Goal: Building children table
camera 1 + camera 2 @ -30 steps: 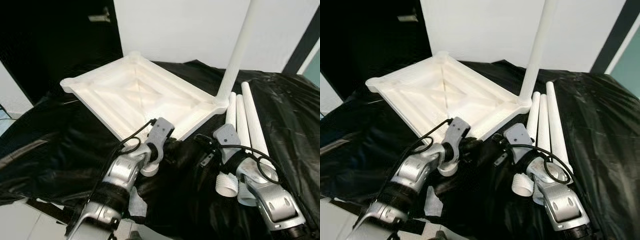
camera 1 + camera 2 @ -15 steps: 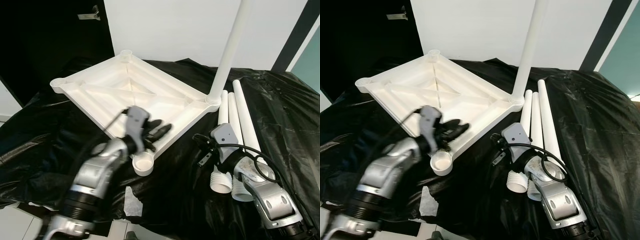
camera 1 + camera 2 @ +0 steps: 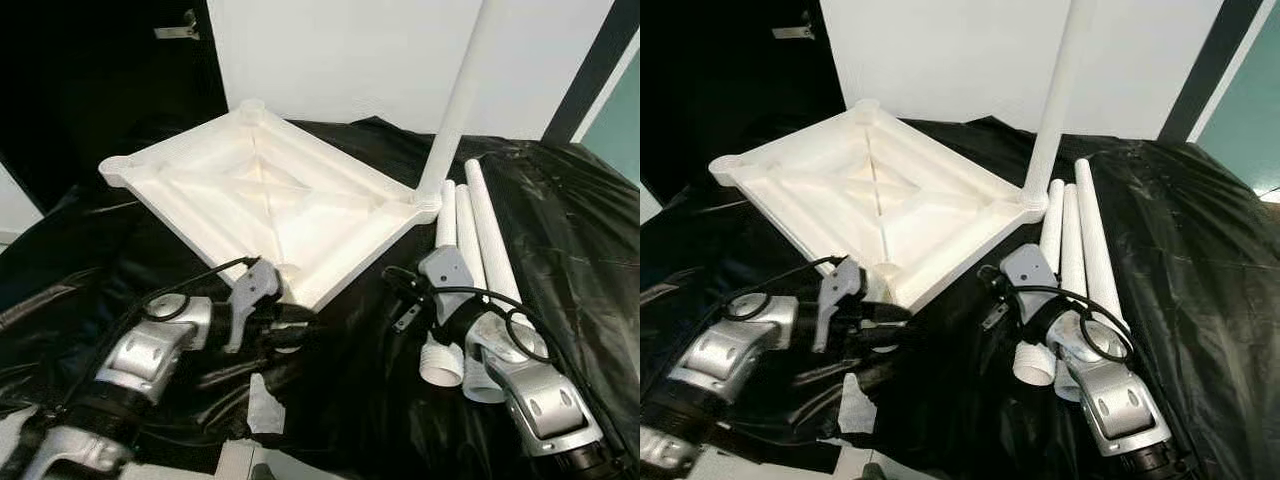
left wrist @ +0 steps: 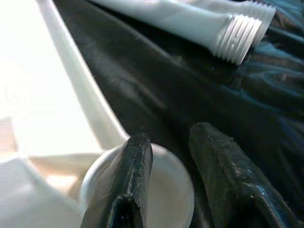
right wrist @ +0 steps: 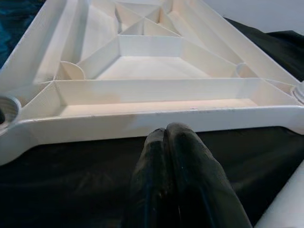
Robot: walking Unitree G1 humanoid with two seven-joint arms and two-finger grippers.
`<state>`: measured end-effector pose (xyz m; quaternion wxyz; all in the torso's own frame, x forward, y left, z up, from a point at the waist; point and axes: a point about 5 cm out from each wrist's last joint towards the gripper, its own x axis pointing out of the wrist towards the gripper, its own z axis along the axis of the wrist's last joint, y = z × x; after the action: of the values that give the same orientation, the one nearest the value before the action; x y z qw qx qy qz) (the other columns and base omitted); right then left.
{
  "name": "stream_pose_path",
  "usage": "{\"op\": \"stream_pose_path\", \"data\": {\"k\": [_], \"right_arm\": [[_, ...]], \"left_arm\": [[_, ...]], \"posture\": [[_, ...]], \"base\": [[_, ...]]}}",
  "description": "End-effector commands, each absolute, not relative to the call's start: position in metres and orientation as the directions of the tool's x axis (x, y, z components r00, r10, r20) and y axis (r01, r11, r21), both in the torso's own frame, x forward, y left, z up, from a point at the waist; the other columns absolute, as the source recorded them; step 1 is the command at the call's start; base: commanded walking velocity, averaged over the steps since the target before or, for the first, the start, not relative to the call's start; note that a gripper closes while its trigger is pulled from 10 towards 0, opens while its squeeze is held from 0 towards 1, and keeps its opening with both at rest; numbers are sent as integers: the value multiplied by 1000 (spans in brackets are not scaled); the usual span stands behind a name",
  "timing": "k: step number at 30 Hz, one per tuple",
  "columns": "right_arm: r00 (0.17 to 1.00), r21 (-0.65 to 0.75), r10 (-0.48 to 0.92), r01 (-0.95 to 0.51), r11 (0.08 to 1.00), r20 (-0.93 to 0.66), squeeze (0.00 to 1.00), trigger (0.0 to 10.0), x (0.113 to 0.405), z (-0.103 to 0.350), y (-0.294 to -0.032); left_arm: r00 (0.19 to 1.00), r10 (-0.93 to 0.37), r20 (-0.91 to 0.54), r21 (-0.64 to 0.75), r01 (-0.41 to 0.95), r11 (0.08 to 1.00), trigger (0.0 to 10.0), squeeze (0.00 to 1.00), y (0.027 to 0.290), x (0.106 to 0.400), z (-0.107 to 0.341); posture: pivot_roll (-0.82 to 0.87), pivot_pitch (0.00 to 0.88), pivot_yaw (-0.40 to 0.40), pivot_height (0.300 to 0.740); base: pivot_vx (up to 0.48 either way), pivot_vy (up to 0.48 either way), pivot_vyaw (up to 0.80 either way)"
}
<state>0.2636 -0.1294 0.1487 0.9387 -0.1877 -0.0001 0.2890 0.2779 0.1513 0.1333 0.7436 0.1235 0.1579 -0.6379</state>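
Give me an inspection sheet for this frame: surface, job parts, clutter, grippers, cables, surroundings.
Surface: black plastic sheet, wrinkled, covering the work area.
Job's things: white tabletop lying underside up; one leg standing in its far right corner socket; three loose legs lying side by side to the right, threaded ends toward the robot.
Clutter: white scrap at the near edge of the sheet.
Grippers: left gripper open, one finger above the tabletop's near corner socket, the other outside it; right gripper shut, empty, pointing at the tabletop's side rim.
Cables: black cables looped on both wrists.
Surroundings: white wall, dark doorway on the left.
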Motion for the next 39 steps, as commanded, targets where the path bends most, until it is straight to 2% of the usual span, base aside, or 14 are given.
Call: {"op": "stream_pose_path", "data": {"k": [1, 2, 6, 11, 16, 18, 19, 23, 26, 31, 32, 33, 35, 39], "right_arm": [[833, -351, 541, -543, 763, -112, 0, 10000, 264, 147, -130], [833, -351, 542, -543, 763, -111, 0, 10000, 264, 147, -130], [832, -352, 544, -545, 761, -110, 0, 10000, 264, 147, -128], [830, -354, 547, -546, 760, -107, 0, 10000, 266, 148, -128], [832, -356, 545, -543, 761, -104, 0, 10000, 267, 149, -128], [833, -356, 544, -542, 762, -103, 0, 10000, 267, 149, -128], [844, -354, 527, -523, 775, -94, 0, 10000, 269, 150, -130], [891, -325, 453, -439, 838, -35, 0, 10000, 276, 158, -138], [914, -301, 405, -381, 874, 20, 0, 10000, 280, 166, -146], [956, -308, 293, -273, 912, 22, 0, 10000, 285, 168, -161], [956, -308, 293, -273, 912, 22, 0, 10000, 285, 168, -161], [960, -297, 280, -261, 918, 22, 0, 10000, 286, 167, -164], [960, -297, 280, -261, 918, 22, 0, 10000, 286, 167, -164], [957, -280, 290, -275, 920, 12, 0, 10000, 286, 164, -160]], "left_arm": [[66, -917, -393, -49, 995, 92, 10000, 157, 152, 274, 131], [80, -912, -401, -34, 994, 103, 10000, 118, 156, 276, 131], [107, -883, -458, 2, 993, 119, 10000, 98, 164, 279, 127], [29, -816, -578, -15, 999, 47, 10000, 98, 176, 277, 120], [-40, -793, -608, -55, 998, -9, 10000, 75, 173, 269, 118], [-75, -807, -586, -75, 996, -38, 10000, 51, 167, 265, 119], [-109, -826, -554, -94, 993, -68, 10000, 0, 159, 262, 120], [-188, -876, -445, -131, 981, -144, 10000, 0, 133, 255, 120], [-201, -915, -349, -141, 977, -160, 10000, 0, 119, 254, 121], [-159, -975, -155, -140, 980, -138, 10000, 0, 98, 255, 129], [-159, -975, -155, -140, 980, -138, 10000, 0, 98, 255, 129], [-129, -987, -97, -130, 985, -116, 10000, 0, 93, 255, 132], [-129, -987, -97, -130, 985, -116, 10000, 0, 93, 255, 132], [46, -999, 2, -69, 997, 46, 10000, 0, 86, 264, 135]], "posture": [[-8, 0, -26, 740], [-6, 0, -27, 740], [-4, 0, -29, 740], [-2, 0, -29, 740], [-1, 0, -29, 740], [-2, 0, -28, 740], [-4, 0, -28, 740], [-11, 0, -22, 740], [-16, 0, -21, 740], [-27, 0, -18, 740], [-27, 0, -18, 740], [0, 0, 0, 740], [0, 0, 0, 740], [-17, 0, -20, 740]], "base": [[0, 0, 0], [0, 0, 0], [0, 0, 0], [0, 0, 0], [0, 0, 0], [0, 0, 0], [0, 0, 0], [0, 0, 0], [0, 0, 0], [0, 0, 0], [0, 0, 0], [0, 0, 0], [0, 0, 0], [0, 0, 0]]}}
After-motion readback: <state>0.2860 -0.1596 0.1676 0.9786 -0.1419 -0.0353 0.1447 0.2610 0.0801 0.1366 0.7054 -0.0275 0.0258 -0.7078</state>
